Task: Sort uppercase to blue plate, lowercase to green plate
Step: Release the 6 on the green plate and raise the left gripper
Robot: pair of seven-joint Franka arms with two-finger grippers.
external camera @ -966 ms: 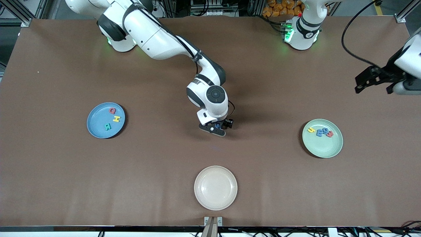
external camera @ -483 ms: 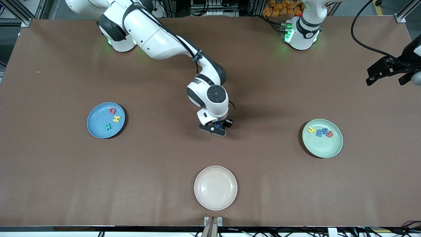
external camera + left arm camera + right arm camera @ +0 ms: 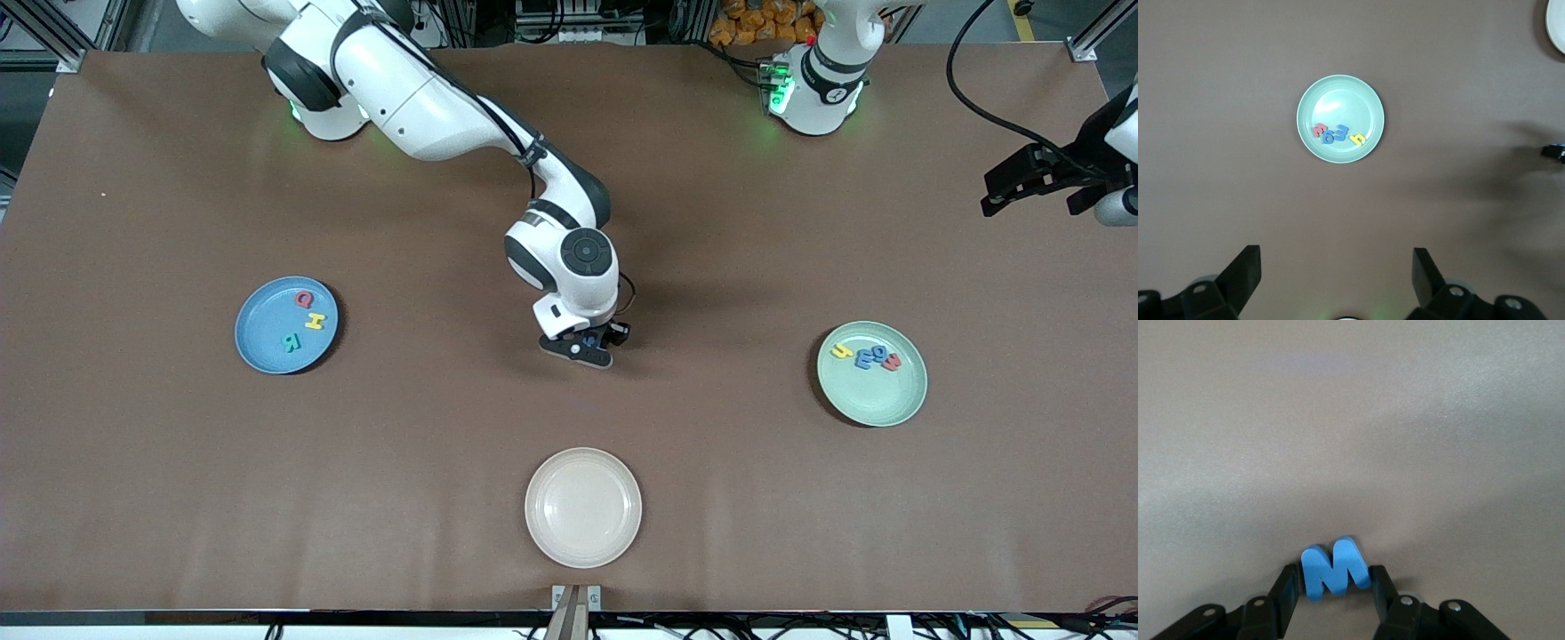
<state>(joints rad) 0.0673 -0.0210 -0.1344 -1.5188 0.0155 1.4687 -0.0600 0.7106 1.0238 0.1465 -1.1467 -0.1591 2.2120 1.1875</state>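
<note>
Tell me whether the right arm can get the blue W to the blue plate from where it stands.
Probably yes: the right gripper has its fingers against both sides of the blue W, and only bare table shows between it and the blue plate, which has free space beside its three letters.

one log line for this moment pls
right tool: closing on blue W at table centre | left tool: open, waiting high over green plate | blue plate: Q, H, R
</note>
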